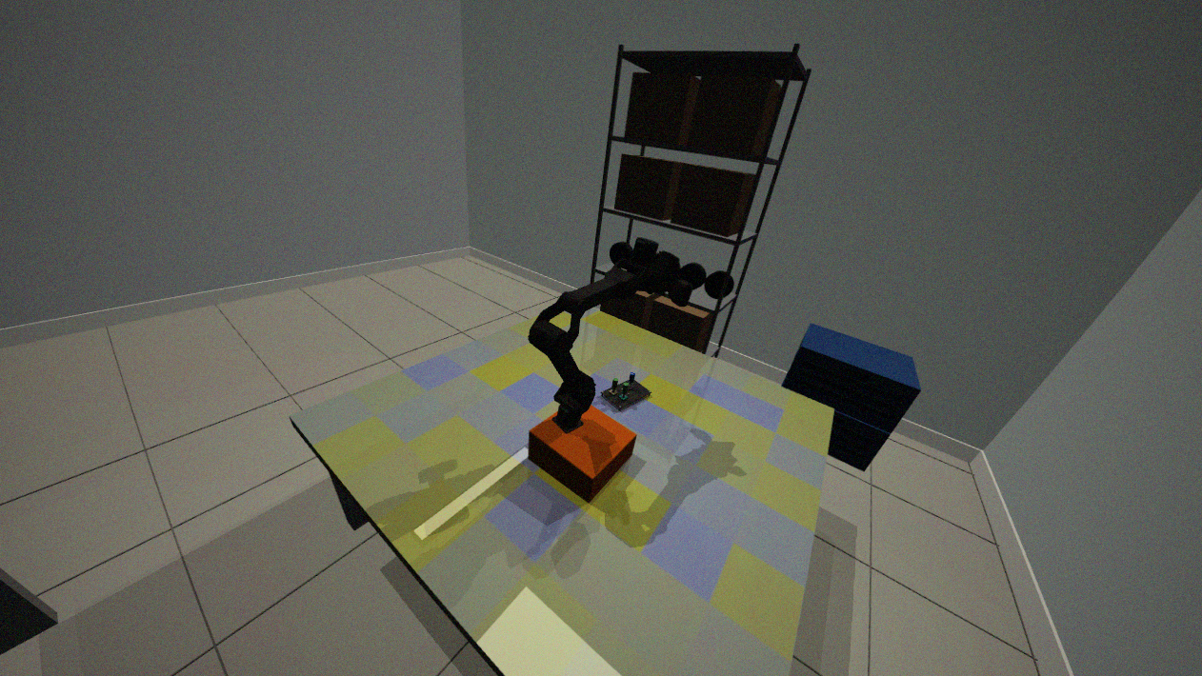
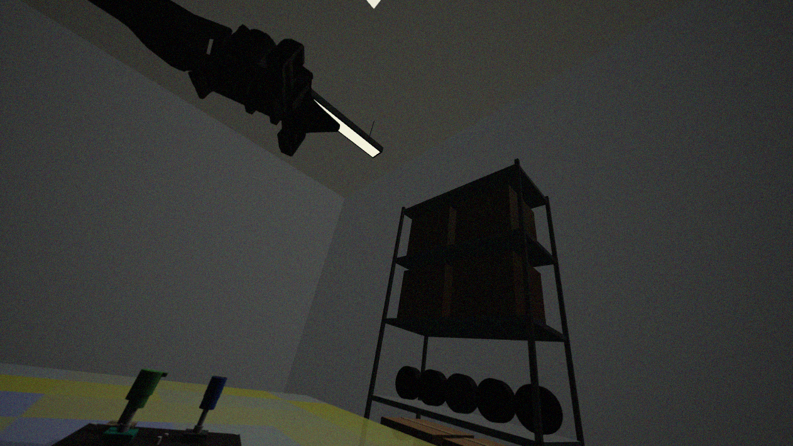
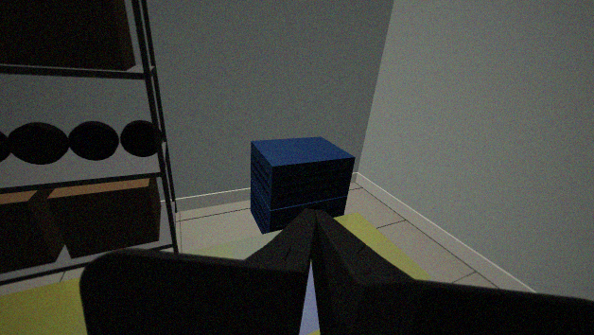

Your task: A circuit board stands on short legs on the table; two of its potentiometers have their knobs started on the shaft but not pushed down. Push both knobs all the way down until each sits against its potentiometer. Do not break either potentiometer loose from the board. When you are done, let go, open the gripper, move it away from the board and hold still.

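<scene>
The circuit board (image 1: 640,393) (image 2: 222,440) stands on the table behind the orange block. In the exterior view a green knob (image 2: 143,387) and a blue knob (image 2: 213,391) sit high on their shafts, with bare shaft showing below each. A third small upright part (image 1: 624,388) shows on the board in the top view; how far down it sits cannot be told. My gripper (image 2: 338,127) (image 3: 312,219) is shut and empty, high above the board and touching nothing. In the top view its fingers merge with the dark shelf behind.
The orange block (image 1: 565,453) bears the arm's base on the patchwork table (image 1: 756,571). A dark shelf (image 1: 672,149) (image 2: 471,330) with boxes and round spools stands behind the table. A blue cabinet (image 1: 857,361) (image 3: 307,151) stands on the floor beyond its right edge.
</scene>
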`<state>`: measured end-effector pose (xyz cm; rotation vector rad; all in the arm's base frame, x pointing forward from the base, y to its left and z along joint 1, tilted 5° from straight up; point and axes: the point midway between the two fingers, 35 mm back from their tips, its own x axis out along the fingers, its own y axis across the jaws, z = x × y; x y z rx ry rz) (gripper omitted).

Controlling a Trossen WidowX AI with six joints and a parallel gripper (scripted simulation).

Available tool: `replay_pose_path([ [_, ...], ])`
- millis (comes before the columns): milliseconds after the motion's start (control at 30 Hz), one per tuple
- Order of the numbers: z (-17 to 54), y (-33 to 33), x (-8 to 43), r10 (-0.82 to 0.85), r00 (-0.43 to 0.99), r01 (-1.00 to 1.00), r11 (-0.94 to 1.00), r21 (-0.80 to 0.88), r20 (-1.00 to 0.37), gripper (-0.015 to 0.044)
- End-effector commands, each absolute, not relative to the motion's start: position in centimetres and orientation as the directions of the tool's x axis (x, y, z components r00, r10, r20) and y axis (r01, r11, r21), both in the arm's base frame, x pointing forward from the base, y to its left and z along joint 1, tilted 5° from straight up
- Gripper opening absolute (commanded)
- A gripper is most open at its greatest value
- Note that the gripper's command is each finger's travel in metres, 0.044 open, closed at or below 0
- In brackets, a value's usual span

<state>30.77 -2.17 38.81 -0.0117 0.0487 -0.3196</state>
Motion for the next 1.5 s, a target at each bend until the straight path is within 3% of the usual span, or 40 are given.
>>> replay_pose_path([
  [0,36.6,-1.7,31.9,-0.293,0.948,0.278,0.952,-0.126,-0.127,0.0],
  [400,31.0,-0.4,34.0,-0.236,0.911,0.078,0.904,-0.42,-0.339,0.0],
  [767,25.7,0.6,34.8,-0.189,0.827,-0.197,0.785,-0.587,-0.53,0.0],
  [1100,21.1,1.5,34.6,-0.152,0.711,-0.47,0.624,-0.625,-0.687,0.0],
  [1467,16.3,2.4,33.5,-0.118,0.54,-0.744,0.397,-0.538,-0.833,0.0],
])
